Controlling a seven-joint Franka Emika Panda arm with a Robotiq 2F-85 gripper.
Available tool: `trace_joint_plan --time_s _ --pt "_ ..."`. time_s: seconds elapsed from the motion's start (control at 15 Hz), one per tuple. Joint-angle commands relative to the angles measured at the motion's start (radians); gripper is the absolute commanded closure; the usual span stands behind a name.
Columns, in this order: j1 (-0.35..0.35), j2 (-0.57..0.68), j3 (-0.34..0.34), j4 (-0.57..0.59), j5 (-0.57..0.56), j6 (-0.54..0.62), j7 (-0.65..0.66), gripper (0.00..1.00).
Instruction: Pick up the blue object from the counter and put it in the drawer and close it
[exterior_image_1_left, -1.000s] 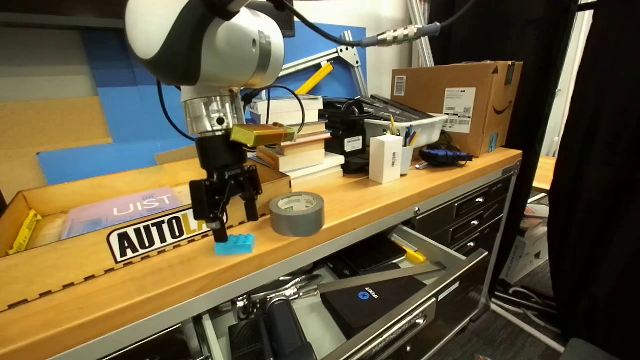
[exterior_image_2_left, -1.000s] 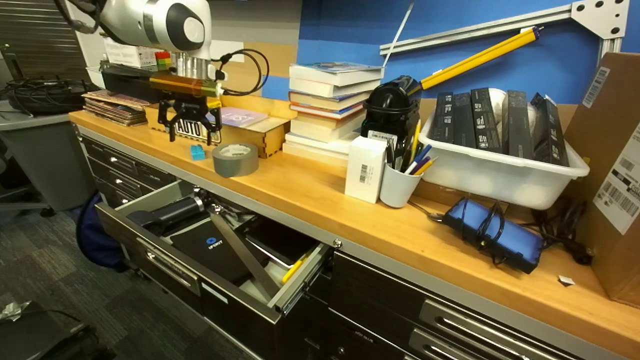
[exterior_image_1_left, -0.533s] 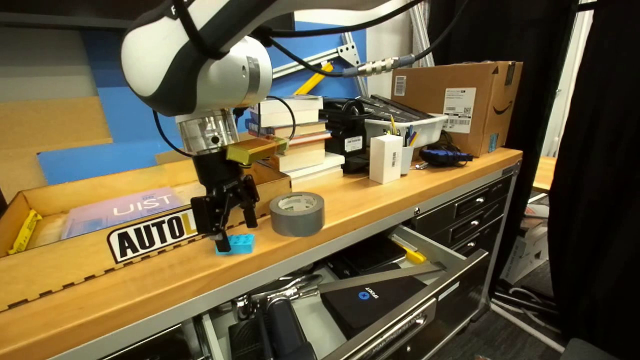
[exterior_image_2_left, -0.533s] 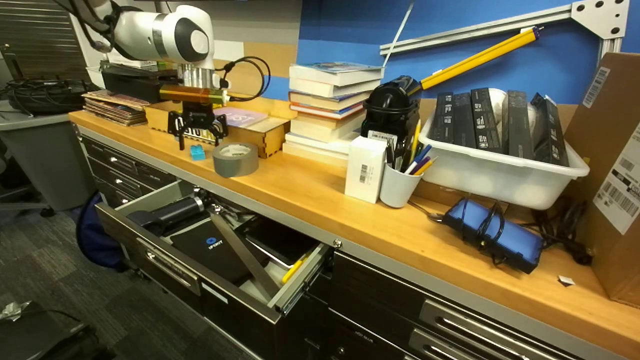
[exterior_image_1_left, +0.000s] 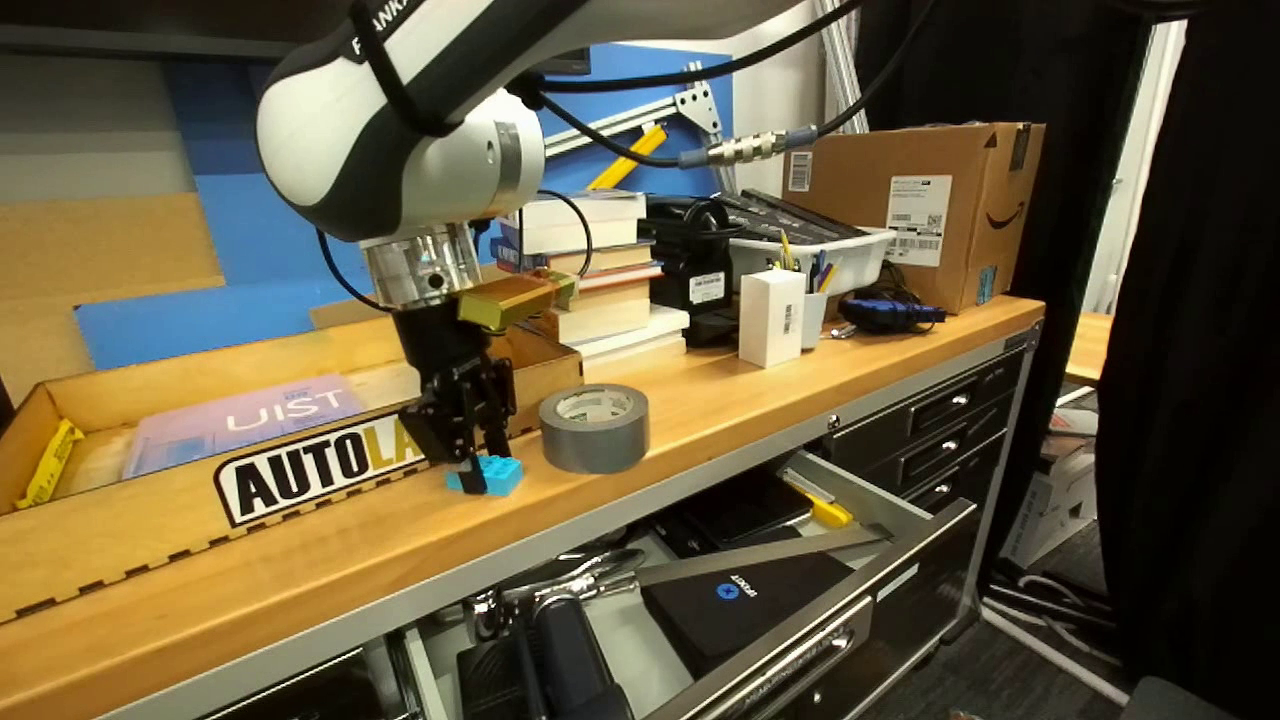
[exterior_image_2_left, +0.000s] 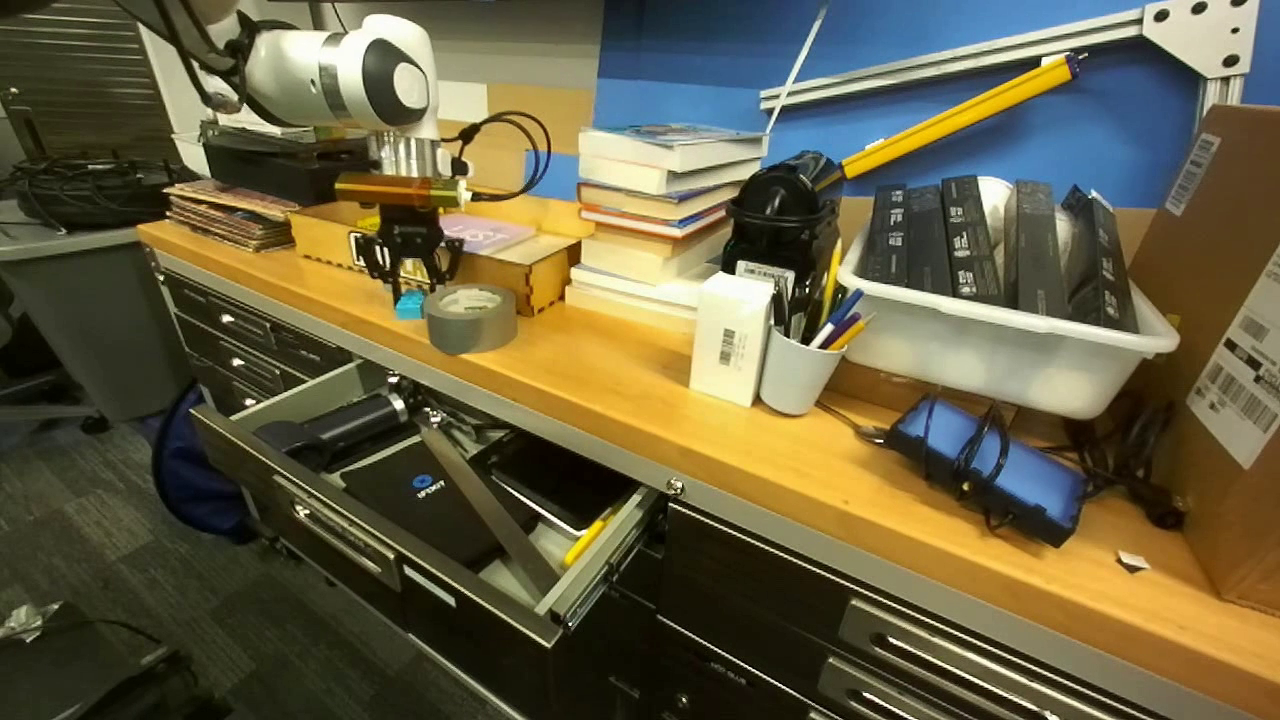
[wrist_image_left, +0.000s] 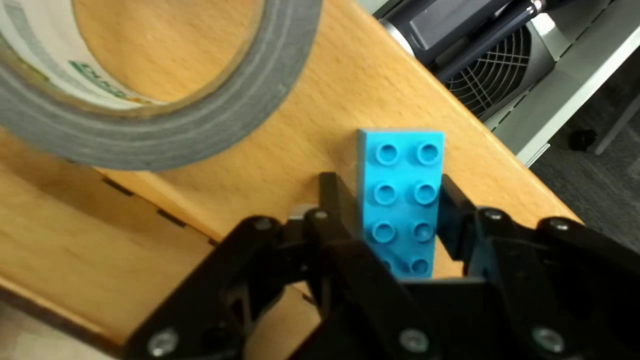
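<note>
Blue panelling (exterior_image_1_left: 250, 225) is seen behind one wooden counter (exterior_image_1_left: 705, 405) in an exterior view; below it, one drawer (exterior_image_1_left: 800, 655) is pulled open. In an exterior view, five black boxes (exterior_image_2_left: 970, 245) are held in one white tub (exterior_image_2_left: 1000, 360). In the wrist view, one blue brick (wrist_image_left: 402, 207), topped with eight studs (wrist_image_left: 385, 194), is set on the counter near one tape roll (wrist_image_left: 200, 134). The brick is flanked by two fingers (wrist_image_left: 328, 190) of the gripper (wrist_image_left: 389, 195); whether it is clamped cannot be told.

Bright cyan toy brick (wrist_image_left: 402, 210), two rows of four studs facing up, just sitting on the light wood bench (exterior_image_2_left: 620, 390) near its front edge. Wide dark metal drawer (exterior_image_2_left: 475, 610) underneath is sticking way out.
</note>
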Motion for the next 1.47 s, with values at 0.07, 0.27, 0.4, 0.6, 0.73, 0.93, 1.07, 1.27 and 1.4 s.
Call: trace_joint_plan --time_s 0.07,0.27,0.4,0.6,0.73,0.93,1.07,1.27,1.4 --pt "-0.004 -0.084 -0.010 -0.077 -0.045 -0.004 -0.035 0.88" --pt "-0.034 -0.198 -0.005 -0.245 -0.017 0.055 -0.008 0.88" --pt "-0.044 -0.270 -0.011 -0.344 -0.015 0.080 0.036 0.87" --pt "-0.064 -0.382 -0.016 -0.500 0.015 0.136 0.106 0.87" --pt "-0.096 -0.448 -0.022 -0.609 0.087 0.197 0.092 0.87" --pt "-0.129 -0.528 -0.049 -0.752 0.161 0.293 0.056 0.87" --pt "-0.150 -0.544 -0.081 -0.815 0.184 0.359 0.113 0.87" --pt "-0.173 -0.535 -0.119 -0.862 0.186 0.430 0.137 0.86" --pt "-0.182 -0.529 -0.134 -0.879 0.154 0.418 0.154 0.38"
